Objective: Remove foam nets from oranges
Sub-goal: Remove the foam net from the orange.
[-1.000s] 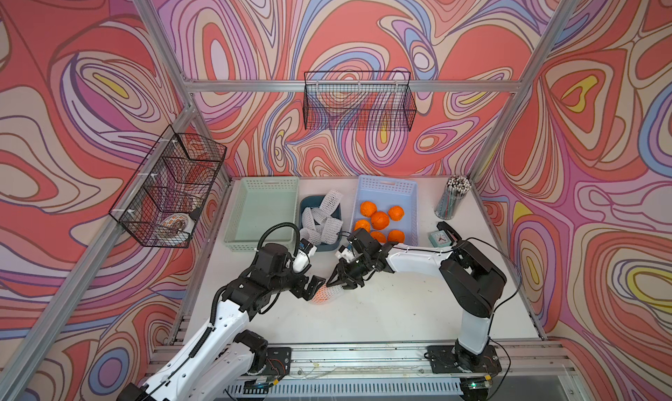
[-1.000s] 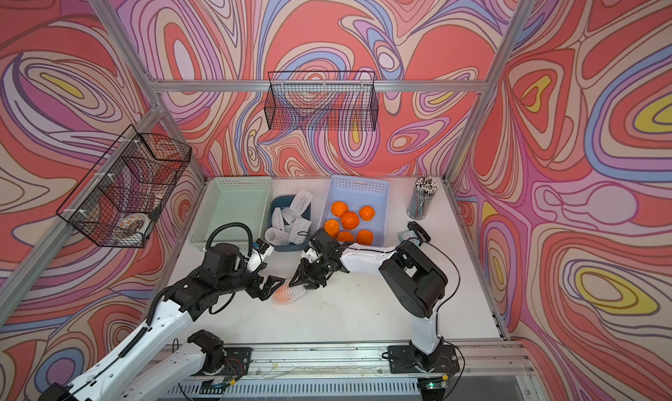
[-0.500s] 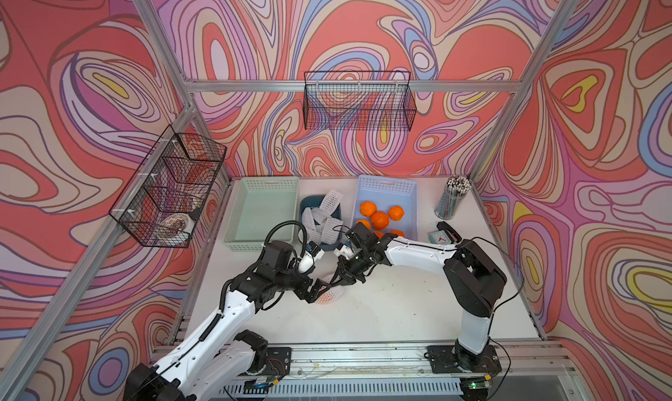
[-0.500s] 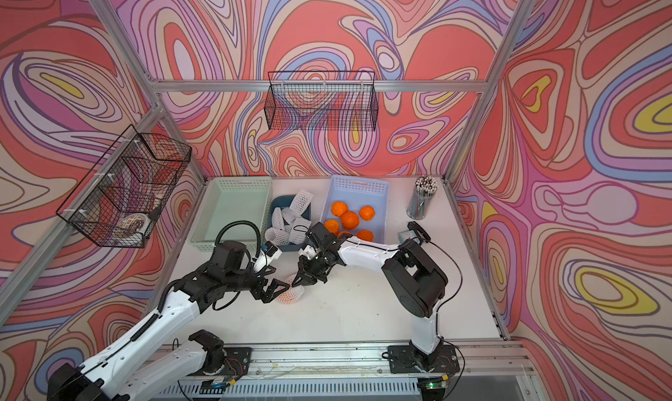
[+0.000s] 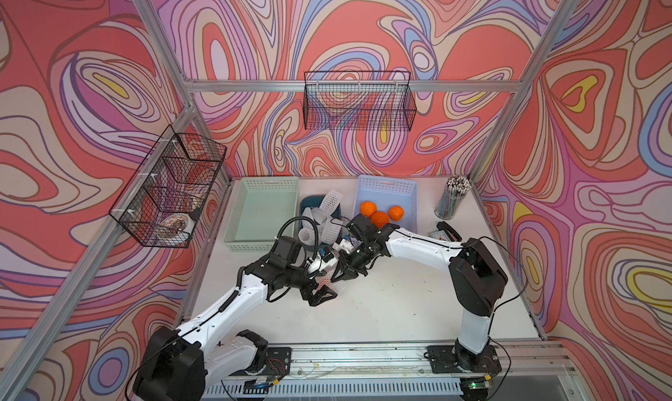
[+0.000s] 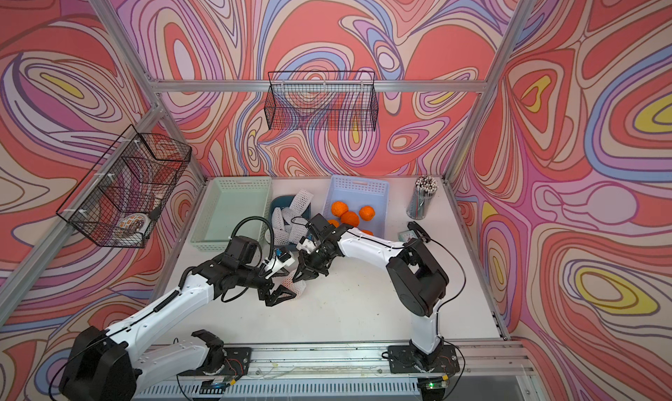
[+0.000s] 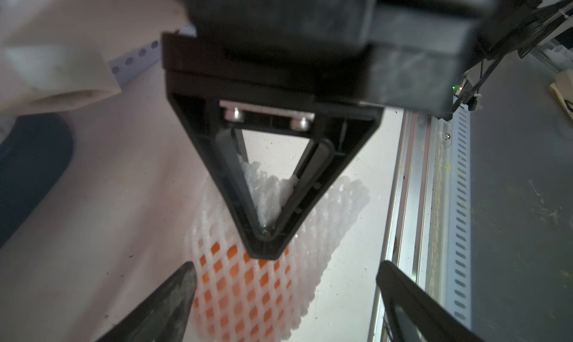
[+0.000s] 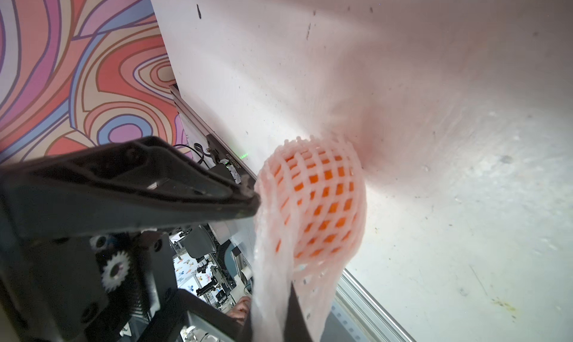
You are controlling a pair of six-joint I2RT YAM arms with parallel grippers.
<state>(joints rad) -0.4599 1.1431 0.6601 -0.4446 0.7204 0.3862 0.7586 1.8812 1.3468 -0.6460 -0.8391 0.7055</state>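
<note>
One orange sits inside a white foam net (image 7: 245,281) on the white table, at mid-table in both top views (image 5: 336,284) (image 6: 296,284). My left gripper (image 7: 285,297) is open and straddles this netted orange. One of its fingers (image 8: 155,185) touches the net's side; the other stands apart. My right gripper (image 8: 279,318) is shut on the net's loose end, which stretches up from the fruit (image 8: 319,207). In the left wrist view its black triangular fingers (image 7: 266,201) pinch the foam. Six bare oranges (image 5: 380,219) lie in the blue basket (image 5: 385,186).
A dark blue bin holds several empty foam nets (image 5: 320,217) between the blue basket and a pale green basket (image 5: 262,213). A cup of pencils (image 5: 452,197) stands at the back right. Black wire baskets (image 5: 358,104) hang on the walls. The metal rail (image 5: 363,359) runs along the front edge.
My right gripper has closed onto the net's end. The left arm has reached a little further right, so its open fingers now flank the netted orange.
</note>
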